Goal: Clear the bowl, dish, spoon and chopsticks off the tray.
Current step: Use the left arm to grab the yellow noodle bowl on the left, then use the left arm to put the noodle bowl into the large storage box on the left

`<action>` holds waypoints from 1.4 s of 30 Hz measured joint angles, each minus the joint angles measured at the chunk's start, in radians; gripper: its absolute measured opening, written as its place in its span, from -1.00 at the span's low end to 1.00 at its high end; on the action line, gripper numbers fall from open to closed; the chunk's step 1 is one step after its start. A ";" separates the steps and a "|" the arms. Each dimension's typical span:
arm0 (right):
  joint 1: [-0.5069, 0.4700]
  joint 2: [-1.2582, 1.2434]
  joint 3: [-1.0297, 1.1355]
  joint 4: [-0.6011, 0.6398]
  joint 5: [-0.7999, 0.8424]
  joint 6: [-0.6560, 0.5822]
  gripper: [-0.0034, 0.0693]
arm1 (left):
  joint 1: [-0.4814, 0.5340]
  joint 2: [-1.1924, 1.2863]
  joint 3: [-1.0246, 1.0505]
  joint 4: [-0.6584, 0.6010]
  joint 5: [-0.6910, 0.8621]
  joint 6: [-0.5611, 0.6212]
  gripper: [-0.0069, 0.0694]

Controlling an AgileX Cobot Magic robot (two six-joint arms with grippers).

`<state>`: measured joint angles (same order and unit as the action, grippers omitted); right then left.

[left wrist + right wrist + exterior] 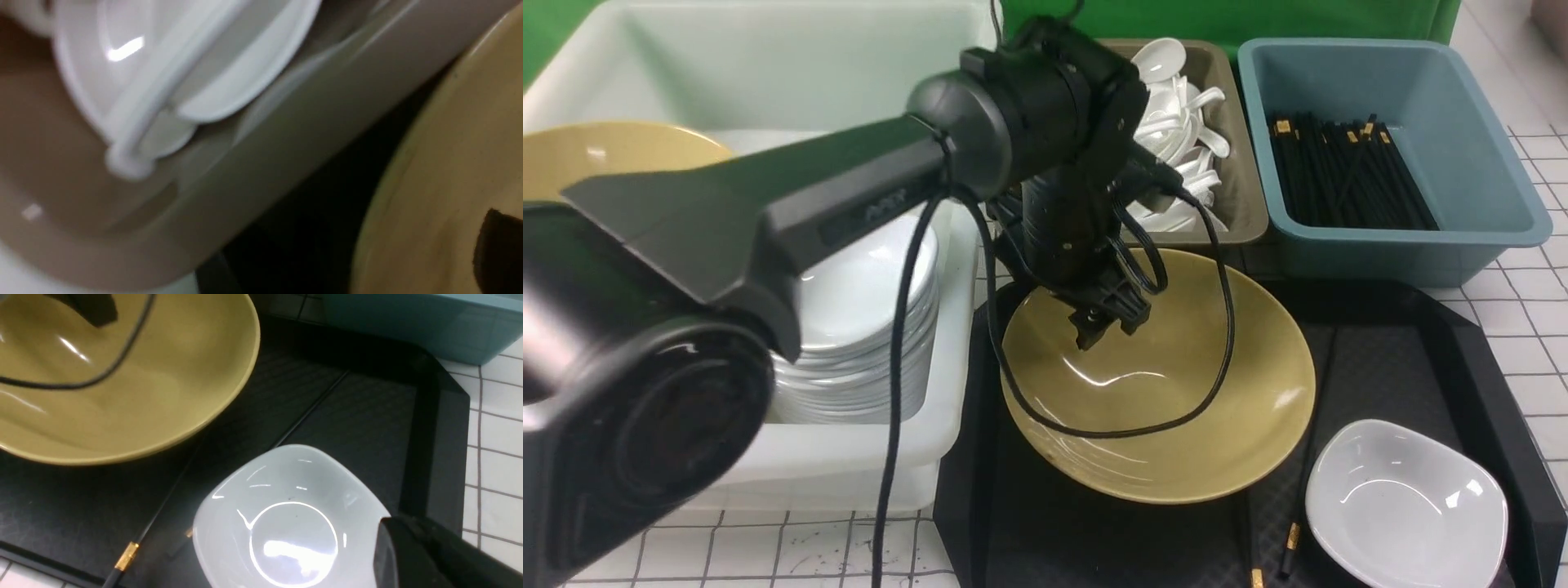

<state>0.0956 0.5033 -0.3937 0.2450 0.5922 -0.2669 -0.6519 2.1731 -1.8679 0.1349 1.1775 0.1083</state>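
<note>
So the bowl [1176, 441] is sitting on the tray [1388, 359], tilted a bit, with the left gripper [1107, 331] hanging right over it (cable looping across the view too, kinda messy). Can't really tell if that gripper is spread or pressed together. The right gripper [384, 539] is pressed together, showing by the dish [290, 514], which is on the tray beside the bowl. Both chopsticks [1290, 539] are on the tray too, running partly under the bowl, gold bands poking out. Behind the tray there's a brown bin [1245, 184] full of white spoons [1176, 147] and a blue bin [1396, 69] with more black sticks [1347, 180]. White tub [947, 327] on the left holds stacked dishes [858, 335].
</note>
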 joint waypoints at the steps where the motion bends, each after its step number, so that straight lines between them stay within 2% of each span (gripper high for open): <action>1: 0.000 0.000 0.000 0.001 0.000 0.000 -0.75 | 0.001 0.006 0.000 -0.008 -0.003 0.014 0.16; 4: 0.000 0.000 0.000 0.002 0.000 0.000 -0.74 | 0.010 0.005 -0.002 -0.042 -0.021 0.041 -0.21; 9: 0.000 0.000 0.000 0.009 0.000 0.000 -0.73 | 0.030 -0.038 -0.020 -0.127 0.014 0.058 -0.50; 12: 0.000 0.000 0.000 0.012 0.000 0.000 -0.72 | 0.036 -0.114 -0.021 -0.213 0.048 0.116 -0.75; 16: 0.000 0.000 0.000 0.015 0.000 0.000 -0.72 | 0.040 -0.240 -0.021 -0.245 0.043 0.190 -0.79; 20: 0.022 0.000 0.000 0.020 0.000 0.000 -0.71 | 0.135 -0.480 -0.021 -0.274 0.020 0.208 -0.80; 23: 0.031 0.000 0.000 0.021 0.000 0.000 -0.71 | 0.320 -0.658 -0.017 -0.282 0.034 0.188 -0.81; 24: 0.033 0.000 0.000 0.021 0.000 0.000 -0.70 | 0.410 -0.711 -0.002 -0.283 0.040 0.177 -0.81; 26: 0.035 0.000 0.000 0.021 0.000 0.000 -0.70 | 0.656 -0.819 0.083 -0.283 0.046 0.159 -0.81; 29: 0.035 0.000 0.006 0.022 -0.004 0.000 -0.69 | 0.938 -0.886 0.235 -0.286 0.009 0.143 -0.80; 31: 0.036 0.000 0.018 0.023 -0.005 0.000 -0.69 | 1.084 -0.888 0.341 -0.339 -0.023 0.129 -0.80; 32: 0.036 0.000 0.018 0.023 -0.005 0.000 -0.69 | 1.097 -0.887 0.341 -0.339 -0.023 0.128 -0.80; 33: 0.036 0.000 0.025 0.023 -0.005 0.000 -0.69 | 1.163 -0.879 0.410 -0.399 -0.058 0.125 -0.80; 35: 0.041 0.000 0.030 0.024 -0.009 0.000 -0.69 | 1.221 -0.862 0.500 -0.475 -0.131 0.125 -0.80; 39: 0.059 0.011 0.033 0.027 -0.026 0.021 -0.64 | 1.218 -0.841 0.609 -0.523 -0.247 0.129 -0.79; 42: 0.060 0.050 0.033 0.027 -0.026 0.061 -0.50 | 1.177 -0.822 0.665 -0.500 -0.350 0.166 -0.69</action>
<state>0.1552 0.5531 -0.3604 0.2717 0.5660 -0.2055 0.5247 1.3508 -1.2025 -0.3653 0.8274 0.2745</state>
